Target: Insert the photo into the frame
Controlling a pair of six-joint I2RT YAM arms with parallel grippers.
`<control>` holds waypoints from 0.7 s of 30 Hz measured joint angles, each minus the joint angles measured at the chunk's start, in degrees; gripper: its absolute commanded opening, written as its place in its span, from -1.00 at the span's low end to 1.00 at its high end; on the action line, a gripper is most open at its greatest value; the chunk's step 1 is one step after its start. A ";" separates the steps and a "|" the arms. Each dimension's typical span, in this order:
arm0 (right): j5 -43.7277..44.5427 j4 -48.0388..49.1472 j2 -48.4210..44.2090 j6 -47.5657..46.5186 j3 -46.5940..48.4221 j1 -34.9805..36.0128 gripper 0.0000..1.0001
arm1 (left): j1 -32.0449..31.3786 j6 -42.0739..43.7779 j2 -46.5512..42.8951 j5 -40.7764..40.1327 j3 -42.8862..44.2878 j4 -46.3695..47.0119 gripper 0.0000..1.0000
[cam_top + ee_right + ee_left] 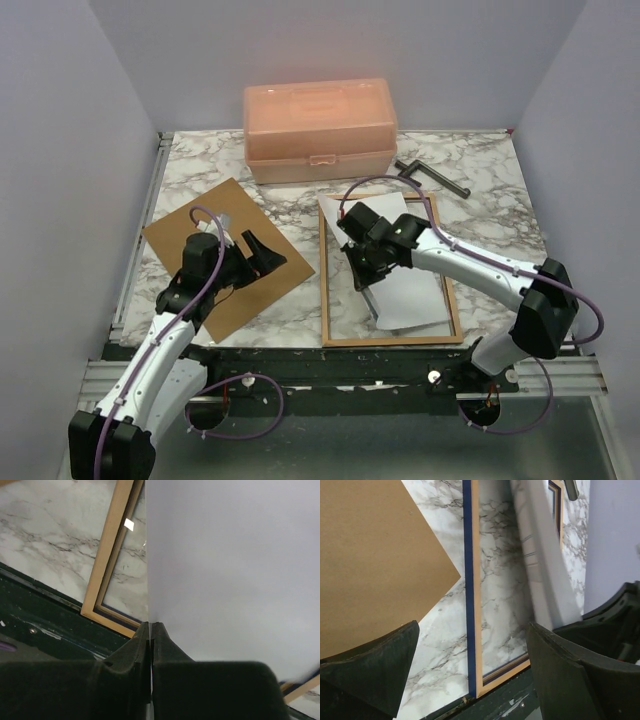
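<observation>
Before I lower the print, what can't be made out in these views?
- The photo, printed face: every view shows only its white back.
- Gripped photo edge: the right end effector covers it in the top and right wrist views.
- The frame, far left corner: the photo covers it in the top view, and the left wrist view crops it.

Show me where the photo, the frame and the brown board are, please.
photo [415,295]: overhead view, on the lower part of its plain white back.
frame [395,341]: overhead view, on its near wooden rail.
brown board [245,205]: overhead view, on its bare far corner.
</observation>
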 measured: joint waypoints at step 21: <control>-8.13 18.43 6.80 10.34 -6.60 7.58 0.58 | -3.21 -8.92 15.74 7.10 -6.71 17.49 0.65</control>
